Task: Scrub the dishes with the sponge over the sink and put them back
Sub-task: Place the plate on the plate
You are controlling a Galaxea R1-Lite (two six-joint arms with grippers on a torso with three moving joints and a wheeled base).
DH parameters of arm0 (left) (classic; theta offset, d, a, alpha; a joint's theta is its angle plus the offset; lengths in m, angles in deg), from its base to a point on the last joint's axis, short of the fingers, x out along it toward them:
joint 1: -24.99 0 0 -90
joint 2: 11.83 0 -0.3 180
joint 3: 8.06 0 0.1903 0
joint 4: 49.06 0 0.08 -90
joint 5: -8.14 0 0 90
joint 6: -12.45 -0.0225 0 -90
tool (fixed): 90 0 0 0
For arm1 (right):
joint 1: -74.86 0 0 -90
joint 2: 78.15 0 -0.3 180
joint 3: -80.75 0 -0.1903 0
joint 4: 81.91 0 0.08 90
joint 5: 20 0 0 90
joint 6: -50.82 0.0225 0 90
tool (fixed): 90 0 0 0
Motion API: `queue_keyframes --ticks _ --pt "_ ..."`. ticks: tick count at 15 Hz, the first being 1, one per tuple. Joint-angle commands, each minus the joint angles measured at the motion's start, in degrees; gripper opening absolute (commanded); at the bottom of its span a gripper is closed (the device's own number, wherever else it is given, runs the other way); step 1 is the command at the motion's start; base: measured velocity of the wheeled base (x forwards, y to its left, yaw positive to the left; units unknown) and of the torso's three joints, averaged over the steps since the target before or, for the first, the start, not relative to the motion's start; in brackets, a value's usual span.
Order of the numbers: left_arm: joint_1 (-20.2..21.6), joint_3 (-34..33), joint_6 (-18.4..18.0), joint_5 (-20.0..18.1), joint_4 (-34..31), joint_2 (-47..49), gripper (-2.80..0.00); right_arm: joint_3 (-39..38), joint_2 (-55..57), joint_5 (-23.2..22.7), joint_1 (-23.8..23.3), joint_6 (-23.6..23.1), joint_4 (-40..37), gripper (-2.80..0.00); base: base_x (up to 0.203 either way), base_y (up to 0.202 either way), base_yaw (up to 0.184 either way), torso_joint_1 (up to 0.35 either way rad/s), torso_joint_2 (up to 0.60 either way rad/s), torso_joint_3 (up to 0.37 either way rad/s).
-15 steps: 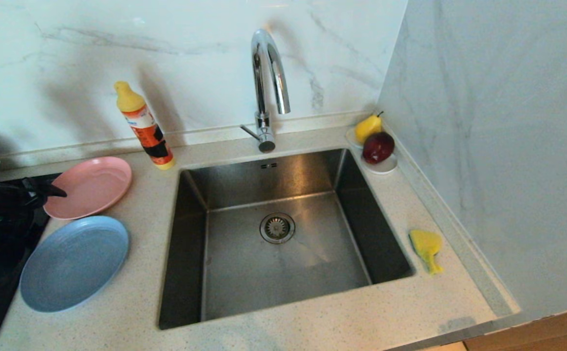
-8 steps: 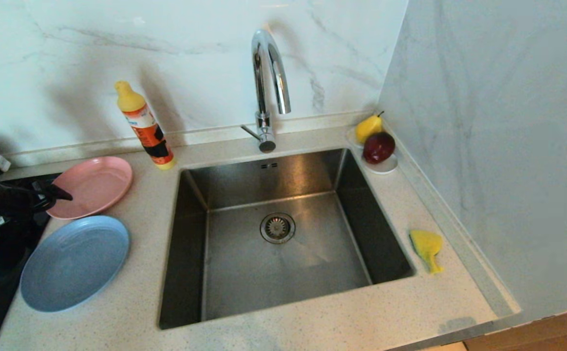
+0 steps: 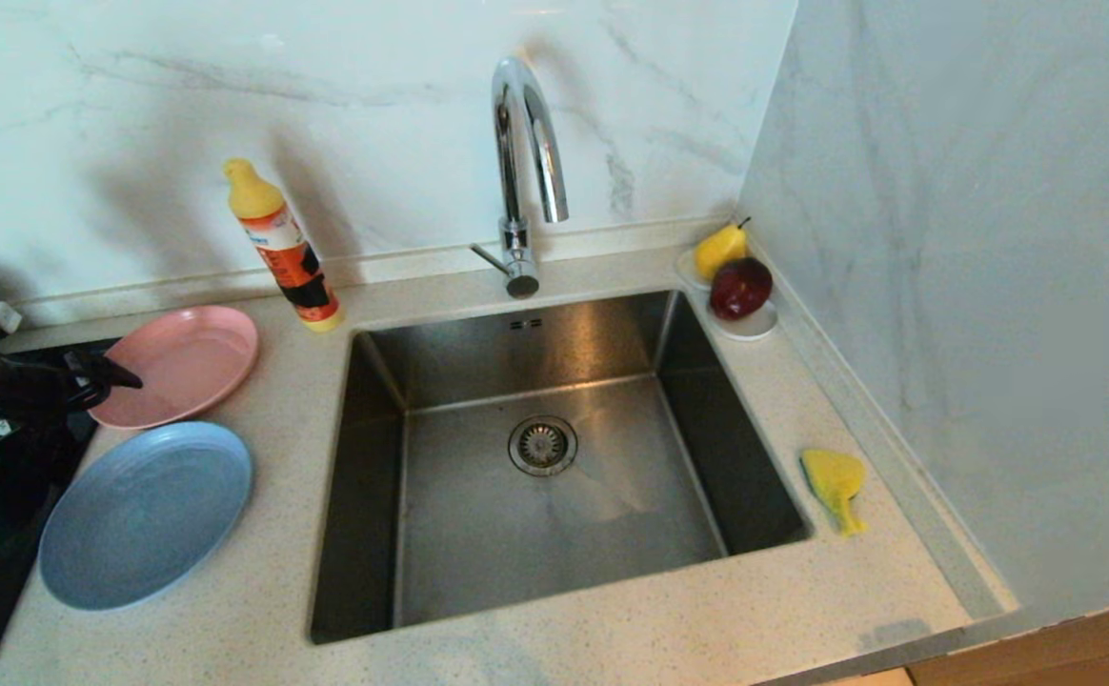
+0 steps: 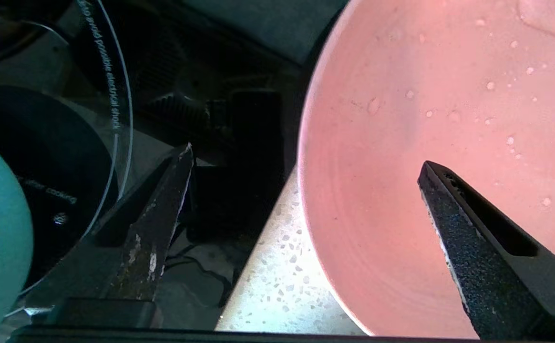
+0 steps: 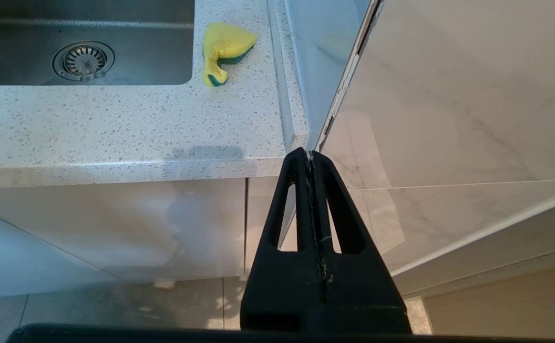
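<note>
Round pink matte plastic plate [image 3: 176,365] lies at the sink's [image 3: 364,476] nine o'clock; likely light, stiff, slippery. Left gripper [image 4: 306,166], fingers spread wide, straddles its rim. Right gripper [image 5: 311,157] rests closed, empty.

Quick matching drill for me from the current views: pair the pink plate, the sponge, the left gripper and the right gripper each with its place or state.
Things:
1. pink plate
2. sponge
3. left gripper
4. right gripper

Places or states:
A. shut, parked low in front of the counter
B. on the counter right of the sink
C. open, one finger over the plate's rim
D. on the counter left of the sink, behind the blue plate

Pairs: 1-D, 2-B, 3-C, 4-A
</note>
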Motion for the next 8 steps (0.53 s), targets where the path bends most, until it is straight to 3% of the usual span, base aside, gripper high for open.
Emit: queue_keyframes --ticks 1,8 --pt "0.01 0.09 0.0 0.0 -0.26 0.52 -2.8 0.0 -0.01 -0.02 0.02 -0.06 0.01 -2.8 0.0 0.0 0.0 0.0 0.0 0.0" --pt "0.01 0.44 0.16 0.0 -0.09 0.87 -2.8 0.0 -0.01 -0.02 0.02 -0.06 0.01 -2.8 0.0 0.0 0.0 0.0 0.0 0.0"
